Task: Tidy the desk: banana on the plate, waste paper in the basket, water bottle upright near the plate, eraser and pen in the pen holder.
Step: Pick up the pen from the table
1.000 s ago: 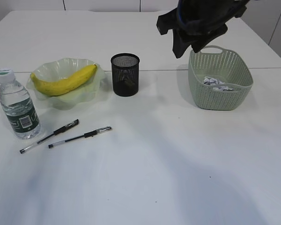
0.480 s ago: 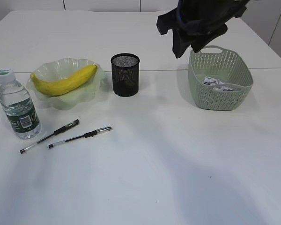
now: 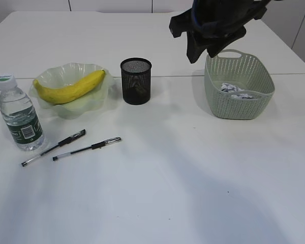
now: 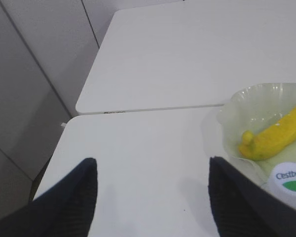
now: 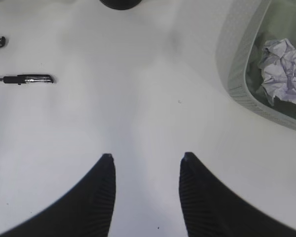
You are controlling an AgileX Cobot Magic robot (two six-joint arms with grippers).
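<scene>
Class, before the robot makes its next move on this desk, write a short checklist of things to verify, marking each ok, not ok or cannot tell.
1. Banana on plate: ok.
2. Waste paper in basket: ok.
3. Water bottle upright beside the plate: ok.
4. Two pens in pen holder: not ok, both lie on the desk.
5. Eraser in the pen holder: cannot tell.
6. Right gripper open and empty: ok.

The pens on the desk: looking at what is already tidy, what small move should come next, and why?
Probably bring the right hand, open and empty, toward the nearer pen. The banana lies on the plate, paper is in the basket, and the bottle stands upright, but both pens lie outside the pen holder.
</scene>
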